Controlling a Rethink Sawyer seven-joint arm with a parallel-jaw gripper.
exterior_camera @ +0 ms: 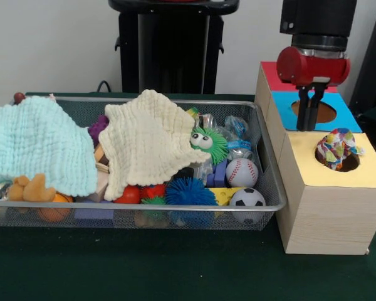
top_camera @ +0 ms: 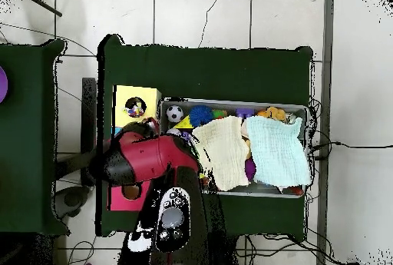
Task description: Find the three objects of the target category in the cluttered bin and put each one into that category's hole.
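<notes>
The tool hangs at the front edge of the blue panel on the wooden sorting box. Its two dark fingers point down at a slant, close together, with nothing visible between them; it reads as empty and nearly closed. In the overhead view the red arm covers the tool and that panel.

**Step in hand (judged).** A multicoloured crinkled object sits in the yellow panel's hole, partly above the rim. It appears lodged rather than dropped through. If it belongs there, press it down from directly above; an off-centre push could tip it out onto the panel. Otherwise, return to the wire mesh bin for the next target.

**Searching well.** Two cloths hide much of the bin. Lift each by a free edge and set it aside rather than dragging it, as dragging would stir up the small items beneath. Approach round items vertically, since they are likely to roll.

**Count, as visible:**
- Cloths: 2, one pale blue and one cream.
- Box panels: 3 (red, blue, yellow); holes seen in front view: 2.
- Baseball: 1.
- Miniature soccer ball: 1.
- Blue spiky ball: 1.
- Green fuzzy toy with eyes: 1.
- Orange plush toy: 1.

Other items under the cloths cannot be counted. The bin and box stand on the dark green counter.
</notes>
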